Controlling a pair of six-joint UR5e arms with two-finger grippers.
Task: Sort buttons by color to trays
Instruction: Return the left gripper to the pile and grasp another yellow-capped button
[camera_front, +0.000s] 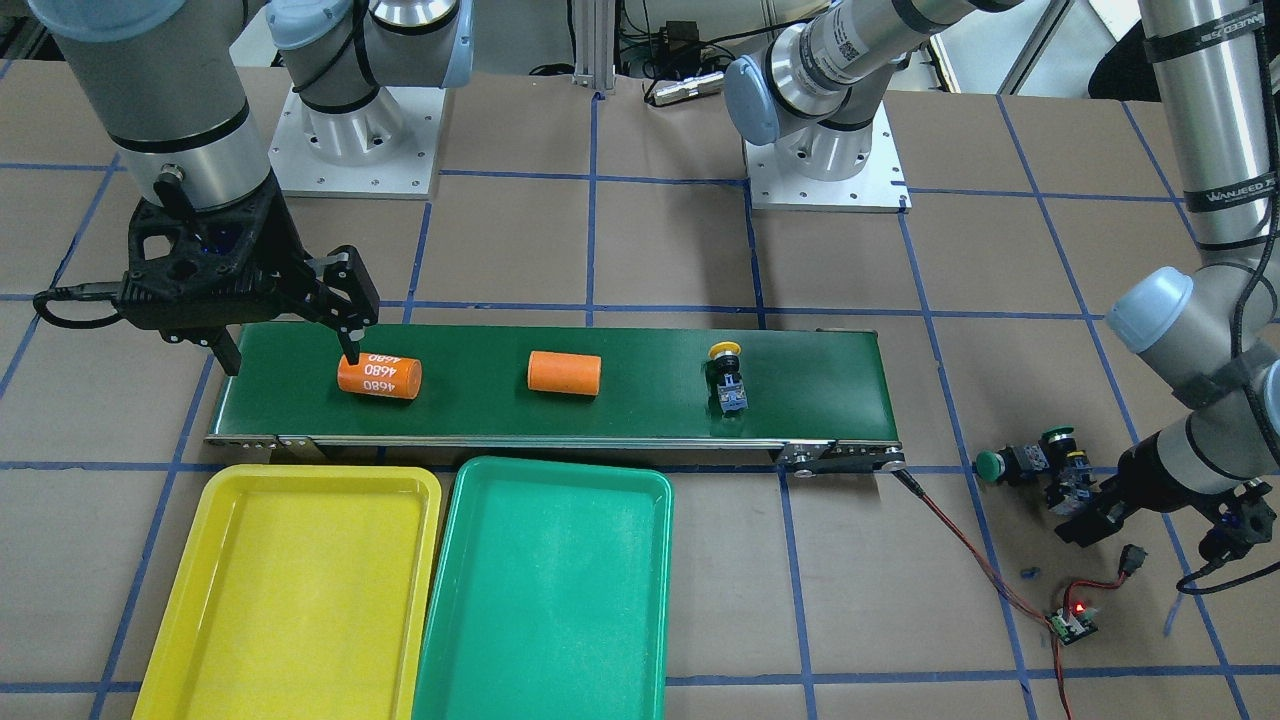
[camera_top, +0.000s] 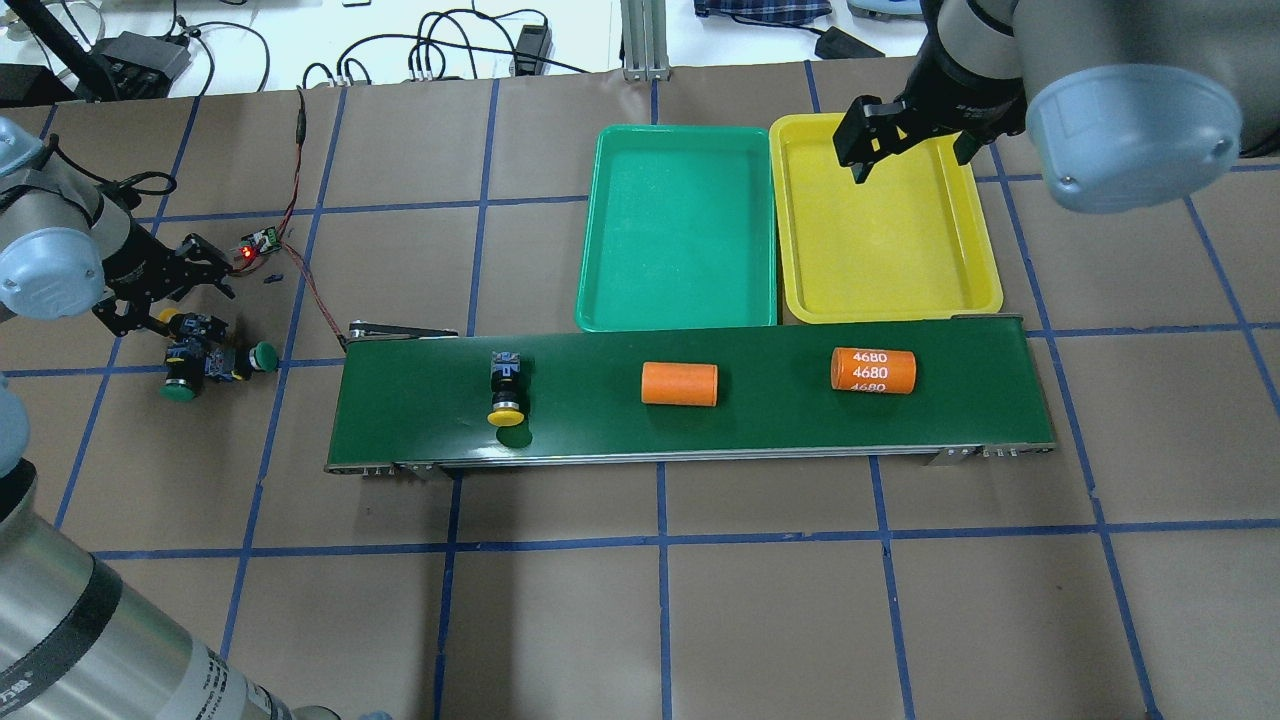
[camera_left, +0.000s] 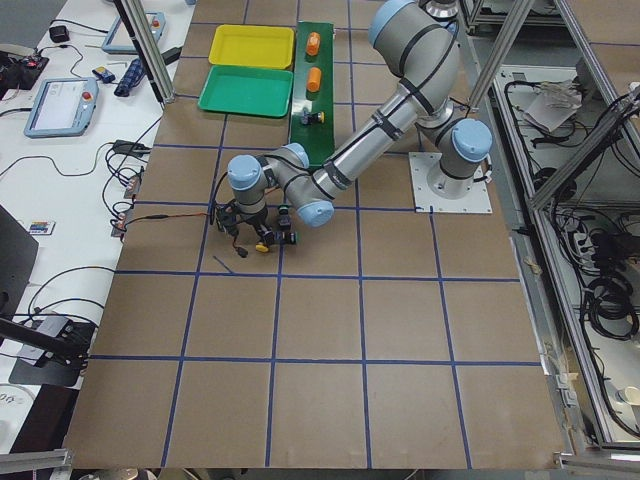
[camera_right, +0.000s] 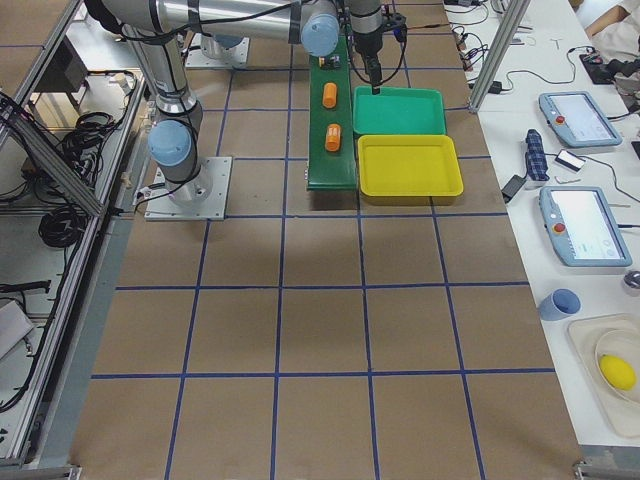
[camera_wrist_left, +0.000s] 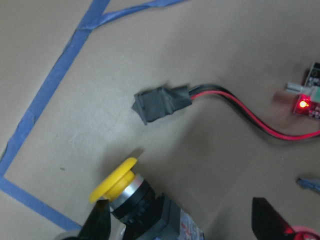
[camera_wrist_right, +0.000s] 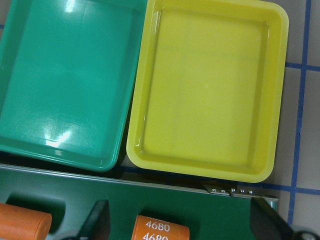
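Note:
One yellow-capped button (camera_front: 727, 378) lies on its side on the dark green belt (camera_front: 800, 420). Three more buttons sit clustered on the table past the belt's end: two green-capped (camera_front: 990, 463) (camera_front: 1057, 437) and one yellow-capped (camera_wrist_left: 116, 181). My left gripper (camera_wrist_left: 180, 216) is low over that cluster, open, with the yellow-capped button between its fingers. My right gripper (camera_front: 290, 358) hangs open above the belt's other end, over the orange cylinder marked 4680 (camera_front: 380, 377). The yellow tray (camera_front: 290, 590) and the green tray (camera_front: 545, 590) lie side by side along the belt, with nothing in them.
A second, plain orange cylinder (camera_front: 564, 372) lies mid-belt. Red and black wires (camera_front: 960, 545) run from the belt's end to a small circuit board (camera_front: 1072, 622) with a lit red light, close to my left gripper. A black connector (camera_wrist_left: 162, 104) lies beside the button.

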